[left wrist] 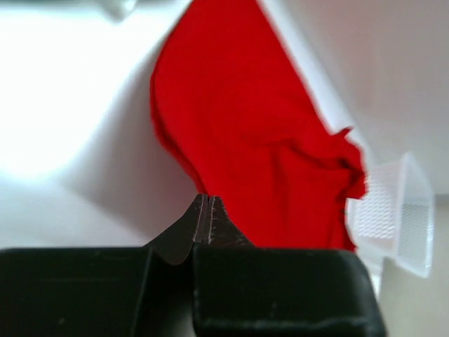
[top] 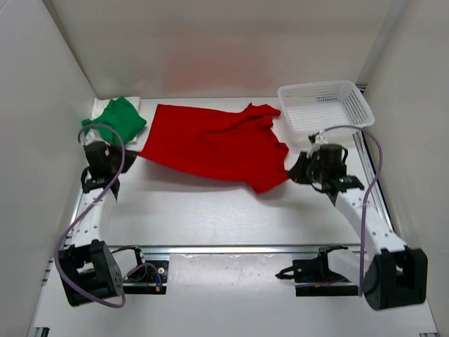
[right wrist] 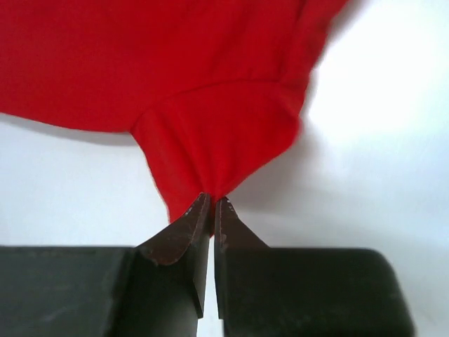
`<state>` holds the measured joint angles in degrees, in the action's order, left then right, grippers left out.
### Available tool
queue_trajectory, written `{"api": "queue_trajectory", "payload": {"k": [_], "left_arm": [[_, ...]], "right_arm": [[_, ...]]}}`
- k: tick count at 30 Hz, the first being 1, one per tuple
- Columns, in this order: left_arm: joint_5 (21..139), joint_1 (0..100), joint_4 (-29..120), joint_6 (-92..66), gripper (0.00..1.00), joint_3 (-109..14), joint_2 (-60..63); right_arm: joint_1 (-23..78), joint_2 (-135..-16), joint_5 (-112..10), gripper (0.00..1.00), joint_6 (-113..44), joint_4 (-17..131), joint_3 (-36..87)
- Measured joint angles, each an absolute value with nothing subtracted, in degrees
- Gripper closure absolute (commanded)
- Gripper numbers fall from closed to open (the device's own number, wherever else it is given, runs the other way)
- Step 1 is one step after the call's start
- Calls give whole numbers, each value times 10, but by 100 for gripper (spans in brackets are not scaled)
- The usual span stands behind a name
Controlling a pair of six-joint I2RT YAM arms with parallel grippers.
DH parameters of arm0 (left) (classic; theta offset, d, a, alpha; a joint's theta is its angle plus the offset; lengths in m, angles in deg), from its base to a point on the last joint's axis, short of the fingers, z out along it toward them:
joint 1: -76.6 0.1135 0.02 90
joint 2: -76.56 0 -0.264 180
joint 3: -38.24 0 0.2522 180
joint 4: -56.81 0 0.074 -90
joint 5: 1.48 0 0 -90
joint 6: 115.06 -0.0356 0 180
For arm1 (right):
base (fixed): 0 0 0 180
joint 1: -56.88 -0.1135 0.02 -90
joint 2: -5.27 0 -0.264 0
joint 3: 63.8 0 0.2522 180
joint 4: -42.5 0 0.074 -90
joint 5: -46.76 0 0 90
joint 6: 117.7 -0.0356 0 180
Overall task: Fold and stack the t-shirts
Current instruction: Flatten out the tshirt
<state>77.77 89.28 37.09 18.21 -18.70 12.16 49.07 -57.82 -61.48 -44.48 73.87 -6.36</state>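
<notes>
stretching pinched from left hand (left wrist: pixel 205 203) to right hand (right wrist: pixel 212 203): red t-shirt (top: pixel 210 144)

The cream-white shirt (top: pixel 99 107), perhaps folded, is mostly hidden beneath the green shirt (top: pixel 118 121)

Across frame centre, on table (top: pixel 210 217): spread t-shirt (top: pixel 210 144). At upper left, just beside its left corner: top folded t-shirt (top: pixel 118 121) on bottom folded t-shirt (top: pixel 100 107). At upper right, just beside its right end: basket (top: pixel 359 105). Left gripper (top: pixel 133 156) at left corner, right gripper (top: pixel 291 168) at lower right corner.
</notes>
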Motion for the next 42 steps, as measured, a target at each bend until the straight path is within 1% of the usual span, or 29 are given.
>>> {"api": "queue_trajectory", "payload": {"k": [2, 4, 9, 12, 16, 19, 21, 23, 25, 28, 31, 34, 36, 38, 41, 42], "left_arm": [[776, 900, 371, 175, 100, -134, 147], [774, 908, 360, 160, 100, -91, 173], [759, 928, 302, 115, 100, -45, 258], [750, 928, 270, 85, 100, -33, 310], [735, 928, 219, 56, 100, -22, 351], [727, 921, 210, 58, 100, -25, 349], [712, 911, 202, 69, 100, -42, 333], [695, 895, 184, 88, 100, -104, 299], [686, 868, 179, 108, 100, -201, 260], [679, 828, 189, 132, 100, -385, 215], [658, 849, 215, 149, 100, -538, 200], [643, 897, 234, 166, 100, -613, 202], [636, 903, 240, 173, 100, -638, 197], [633, 906, 242, 177, 100, -641, 186], [644, 910, 237, 178, 100, -641, 142], [656, 909, 236, 174, 100, -640, 123]], "right_arm": [[484, -522, -612, 100, -451, 759, -117], [475, -458, -614, 100, -461, 788, -146], [455, -288, -622, 100, -508, 865, -163], [418, -203, -621, 100, -552, 919, -163], [348, -137, -593, 100, -614, 992, -162], [280, -126, -545, 100, -649, 1024, -162], [230, -152, -505, 100, -652, 1031, -154], [180, -215, -451, 100, -638, 1052, -100], [150, -302, -411, 100, -607, 1062, 10], [160, -426, -379, 100, -545, 1032, 230], [209, -519, -369, 100, -487, 1003, 424], [272, -581, -374, 100, -439, 989, 561], [334, -622, -417, 100, -421, 990, 629], [418, -674, -488, 100, -416, 989, 712], [487, -757, -571, 100, -416, 956, 784], [495, -784, -599, 100, -417, 948, 800]]}}
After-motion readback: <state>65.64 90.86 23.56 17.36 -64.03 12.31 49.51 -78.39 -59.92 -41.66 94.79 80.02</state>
